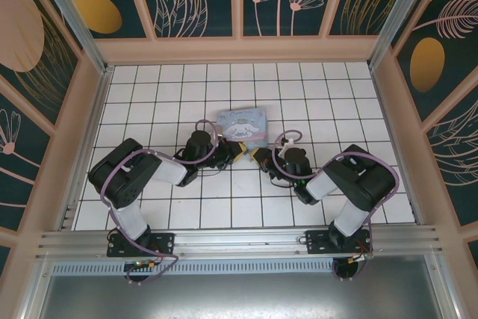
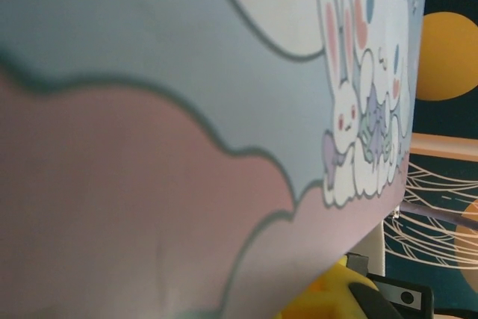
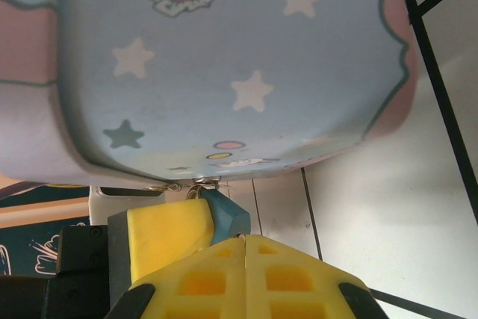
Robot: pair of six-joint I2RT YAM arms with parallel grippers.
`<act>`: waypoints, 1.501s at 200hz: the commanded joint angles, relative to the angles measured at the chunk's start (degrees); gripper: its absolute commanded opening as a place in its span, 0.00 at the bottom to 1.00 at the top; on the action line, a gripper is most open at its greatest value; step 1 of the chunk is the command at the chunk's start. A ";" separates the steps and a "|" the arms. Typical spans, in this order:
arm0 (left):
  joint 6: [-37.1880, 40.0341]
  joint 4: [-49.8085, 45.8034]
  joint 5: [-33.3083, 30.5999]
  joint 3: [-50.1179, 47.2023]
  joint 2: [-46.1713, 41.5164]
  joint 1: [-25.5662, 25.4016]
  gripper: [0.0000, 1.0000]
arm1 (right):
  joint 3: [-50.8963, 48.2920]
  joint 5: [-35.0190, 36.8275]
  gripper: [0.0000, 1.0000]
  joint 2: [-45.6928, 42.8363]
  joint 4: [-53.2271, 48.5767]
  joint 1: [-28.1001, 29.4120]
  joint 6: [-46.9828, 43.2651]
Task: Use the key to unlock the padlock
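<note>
Top external view is showing the white tiled tabletop [image 1: 149, 87] carrying a pastel cartoon box [image 1: 243, 123] at its centre. Both arms are reaching in toward the box's near edge. The left end effector [image 1: 236, 155] is coming in from 8 o'clock and the right end effector [image 1: 259, 158] from 4 o'clock, so their tips are nearly meeting just beneath it.

Right wrist view is showing the padlock [image 3: 228, 214] hanging from a small metal clasp at the 6 o'clock edge of the box. A yellow pad [image 3: 168, 233] of the left end effector is pressing against the padlock's 9 o'clock side. That end effector appears to be pinching the body, probably to keep it from swinging.

The right end effector [image 3: 245, 248] is sitting at 6 o'clock of the padlock with its jaws pressed together and its tip close under the body, seemingly lining up an insertion. The key is not making itself visible; whether it is lying between those jaws cannot be told.
</note>
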 commanded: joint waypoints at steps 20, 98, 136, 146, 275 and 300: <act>-3.78 6.51 2.44 -0.58 0.49 0.07 0.00 | 1.18 -0.46 0.00 3.40 9.43 0.20 1.21; -4.82 7.22 3.35 -0.59 0.22 0.10 0.00 | -0.50 -2.35 0.00 8.54 26.38 -0.97 -1.01; -6.91 9.82 3.94 -0.93 0.77 0.05 0.00 | 0.32 -4.20 0.00 8.59 29.46 -1.52 -2.79; -7.51 10.67 4.01 -1.00 0.92 0.12 0.00 | 0.74 -4.73 0.00 8.37 29.50 -1.64 -2.71; -9.33 12.46 4.32 0.39 -1.07 0.01 0.00 | 5.82 -8.17 0.00 7.77 28.11 -4.20 11.76; -9.02 11.53 4.30 1.02 -1.46 -0.03 0.00 | 7.71 -9.03 0.00 9.07 28.49 -4.02 14.38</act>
